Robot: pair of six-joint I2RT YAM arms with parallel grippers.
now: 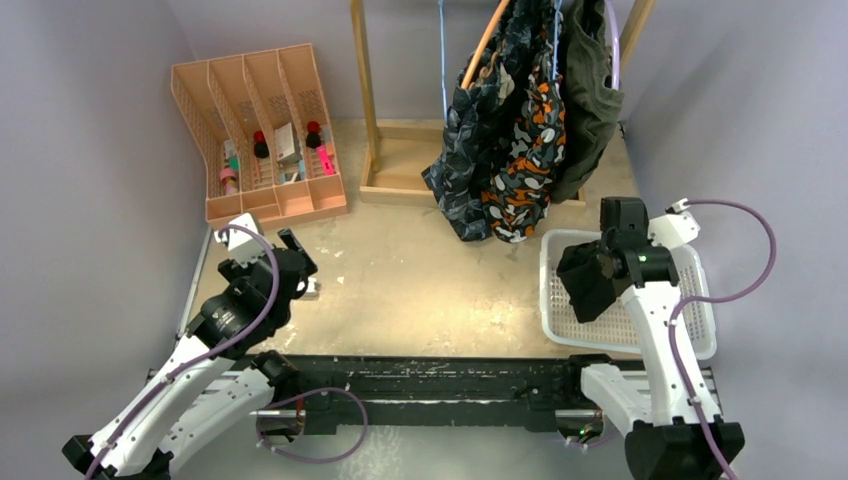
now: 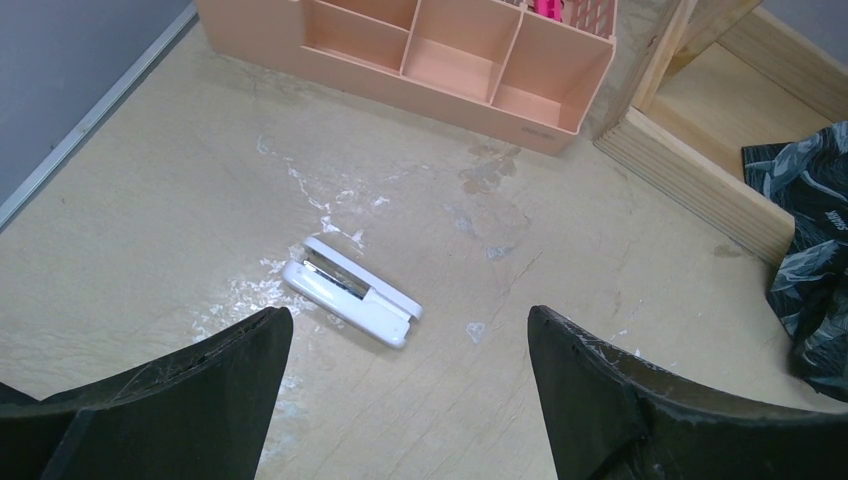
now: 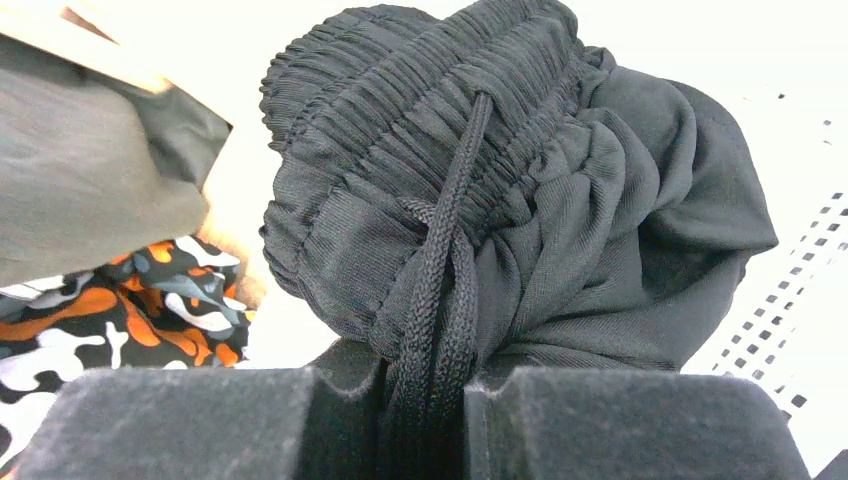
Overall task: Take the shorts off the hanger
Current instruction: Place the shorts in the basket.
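My right gripper (image 3: pixel 425 385) is shut on the black shorts (image 3: pixel 520 200), pinching their drawstring and gathered waistband. The bunched black shorts (image 1: pixel 588 280) hang above the left part of the white basket (image 1: pixel 692 335). On hangers on the wooden rack (image 1: pixel 364 90) hang the dark blue-grey patterned shorts (image 1: pixel 468 150), the orange-white-black camouflage shorts (image 1: pixel 530 150) and the olive green shorts (image 1: pixel 590 90). An orange hanger arm (image 1: pixel 484 40) shows above them. My left gripper (image 2: pixel 410 315) is open, high over the table at the left, with nothing between its fingers.
A small white stapler-like object (image 2: pixel 350 290) lies on the table just ahead of my left gripper. A pink divided organizer (image 1: pixel 260 130) with small items stands at the back left. The rack's wooden base (image 2: pixel 700 170) is to the right of it.
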